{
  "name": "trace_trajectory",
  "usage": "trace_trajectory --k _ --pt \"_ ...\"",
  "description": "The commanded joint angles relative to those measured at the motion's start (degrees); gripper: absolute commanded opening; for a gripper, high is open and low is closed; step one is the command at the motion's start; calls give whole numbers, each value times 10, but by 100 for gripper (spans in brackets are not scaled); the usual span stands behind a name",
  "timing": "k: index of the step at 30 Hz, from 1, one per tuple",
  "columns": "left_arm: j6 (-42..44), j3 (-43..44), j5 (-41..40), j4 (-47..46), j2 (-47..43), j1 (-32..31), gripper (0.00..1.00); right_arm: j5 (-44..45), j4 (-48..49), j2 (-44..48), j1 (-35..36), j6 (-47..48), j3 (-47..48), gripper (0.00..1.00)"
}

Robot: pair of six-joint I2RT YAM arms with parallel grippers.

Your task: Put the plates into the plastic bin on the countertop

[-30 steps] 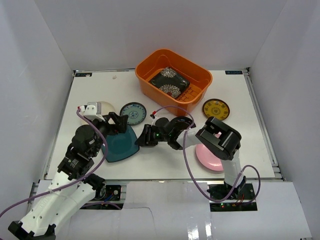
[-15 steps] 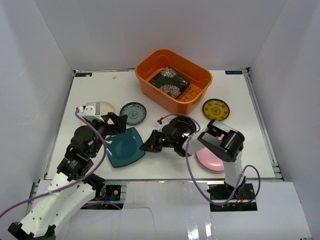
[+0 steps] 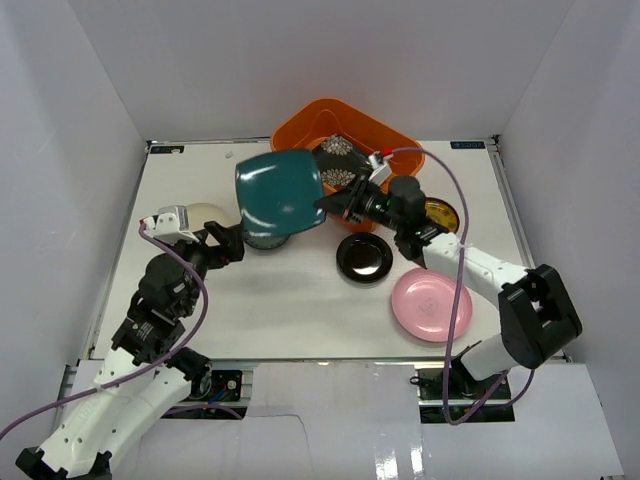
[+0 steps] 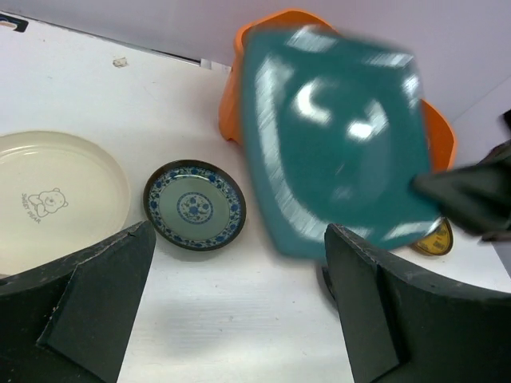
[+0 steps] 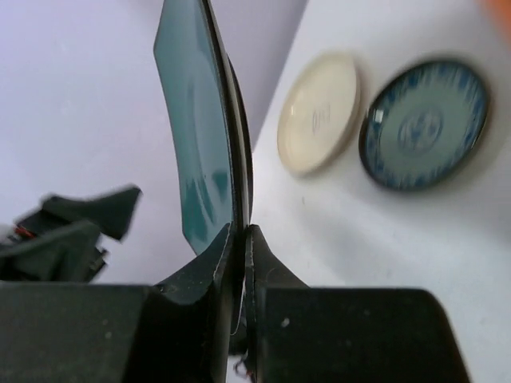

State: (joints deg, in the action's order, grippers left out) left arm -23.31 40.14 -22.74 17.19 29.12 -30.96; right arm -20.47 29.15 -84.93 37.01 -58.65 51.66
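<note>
Right end effector (image 3: 333,203) clenched on edge of teal square plate (image 3: 280,192); plate held aloft, tilted, just left of orange bin (image 3: 405,152). Left end effector (image 3: 224,242) spread wide, empty, above worktop (image 3: 270,300) near cream plate (image 3: 205,213).

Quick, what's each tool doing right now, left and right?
Left tool: open, holding nothing.
Right tool: shut on the edge of the teal square plate, which is held up in the air.
</note>
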Motion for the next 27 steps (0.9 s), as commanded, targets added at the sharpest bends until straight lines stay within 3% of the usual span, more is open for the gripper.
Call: trace_trajectory --k 1,5,9,12,18,23,27 --pt "-9 15 -17 5 15 -2 98 38 25 28 -58 34 73 8" --pt "-19 13 -13 0 30 -2 98 148 7 -1 -113 70 124 8" --pt "-34 8 0 -1 45 -2 98 312 -41 -52 -122 102 191 8" --pt "-47 6 9 3 58 -2 98 369 -66 -93 -130 103 231 8" --pt "-75 7 10 12 69 -2 98 408 -103 -153 -130 110 285 8" --pt "-164 20 30 29 128 -1 98 410 -131 -190 -118 112 281 8" --pt "-219 -9 27 -1 174 0 98 379 -167 -224 -114 113 302 20"
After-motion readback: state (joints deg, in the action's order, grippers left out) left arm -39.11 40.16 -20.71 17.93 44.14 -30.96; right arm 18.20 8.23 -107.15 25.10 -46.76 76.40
